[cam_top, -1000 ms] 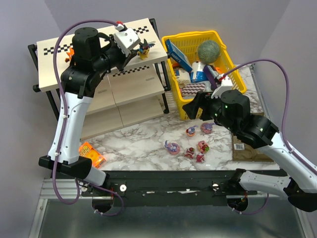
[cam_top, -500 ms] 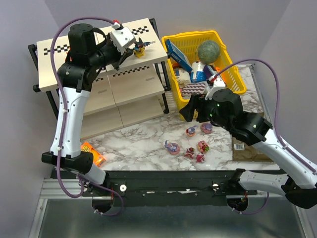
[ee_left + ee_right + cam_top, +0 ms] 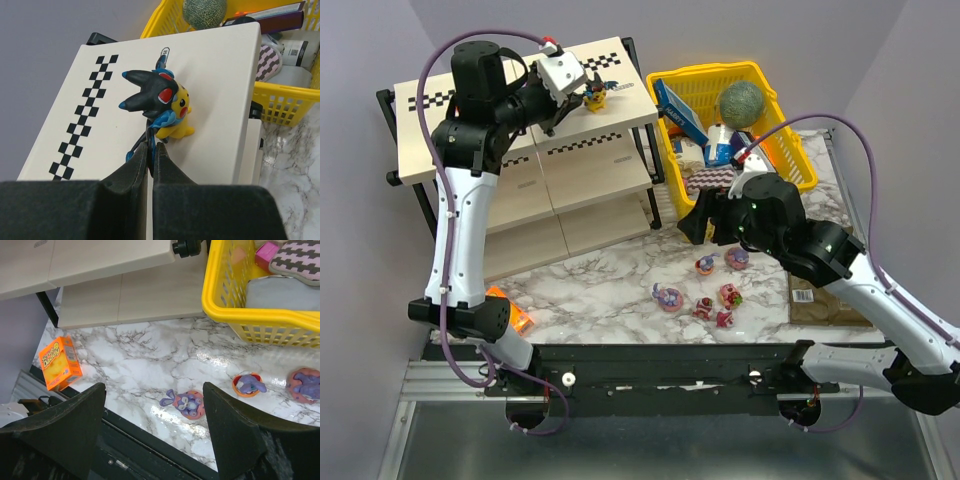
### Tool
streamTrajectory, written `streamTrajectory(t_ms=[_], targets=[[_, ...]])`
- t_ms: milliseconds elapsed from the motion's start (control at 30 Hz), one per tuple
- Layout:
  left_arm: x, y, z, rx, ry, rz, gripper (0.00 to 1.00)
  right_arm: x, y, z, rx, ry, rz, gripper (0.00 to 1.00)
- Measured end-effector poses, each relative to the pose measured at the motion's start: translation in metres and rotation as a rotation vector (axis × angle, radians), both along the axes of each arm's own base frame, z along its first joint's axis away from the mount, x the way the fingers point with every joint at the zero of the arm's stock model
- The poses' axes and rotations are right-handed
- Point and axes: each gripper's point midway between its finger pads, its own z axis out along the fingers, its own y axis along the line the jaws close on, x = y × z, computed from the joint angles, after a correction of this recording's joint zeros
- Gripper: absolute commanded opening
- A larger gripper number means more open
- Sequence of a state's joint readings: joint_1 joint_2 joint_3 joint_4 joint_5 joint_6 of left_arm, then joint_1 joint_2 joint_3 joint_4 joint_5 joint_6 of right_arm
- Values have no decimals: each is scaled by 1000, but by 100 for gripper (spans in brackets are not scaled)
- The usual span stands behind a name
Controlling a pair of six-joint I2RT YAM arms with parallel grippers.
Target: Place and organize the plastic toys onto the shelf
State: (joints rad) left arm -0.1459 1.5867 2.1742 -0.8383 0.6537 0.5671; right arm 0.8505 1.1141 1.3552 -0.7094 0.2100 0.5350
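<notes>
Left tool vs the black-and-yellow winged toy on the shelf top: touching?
Touching. In the left wrist view, the thin dark tail of the winged toy runs down between the nearly closed tips of the left tool, with no gap showing on either side.

Top external: fixed, high behind the arm bases, angled down over the whole table (image 3: 610,275), with the shelf (image 3: 625,105) at left and the basket (image 3: 705,72) at right. Left wrist: close above the shelf top, looking along the left fingers (image 3: 135,167) to the winged toy (image 3: 160,107), basket beyond. Right wrist: farther off, looking down between the right fingers (image 3: 245,430) at table, loose toys (image 3: 185,404), packet (image 3: 59,362), basket rim and lower shelf. Shelf and basket appear in all three.
</notes>
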Motion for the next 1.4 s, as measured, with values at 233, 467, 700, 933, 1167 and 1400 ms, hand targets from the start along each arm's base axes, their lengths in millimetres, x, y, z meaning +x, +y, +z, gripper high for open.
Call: streamTrajectory(t_ms=[233,467,700,933,1167,1400], targets=[[5,2,0,13,-11,-19,16,0,3,-4,-12,18,12,86],[8,3,-1,12,-8,-19,31,0,4,-3,-16,21,12,86],[15,3,-5,3,9,-8,36,2,6,-3,-18,21,13,86],[19,5,0,-3,-9,12,36,2,6,-2,-18,20,14,86],[21,6,4,-15,-18,24,33,2,6,-2,-18,20,13,86],[22,6,7,-21,-27,28,33,2,6,-1,-13,20,12,86]])
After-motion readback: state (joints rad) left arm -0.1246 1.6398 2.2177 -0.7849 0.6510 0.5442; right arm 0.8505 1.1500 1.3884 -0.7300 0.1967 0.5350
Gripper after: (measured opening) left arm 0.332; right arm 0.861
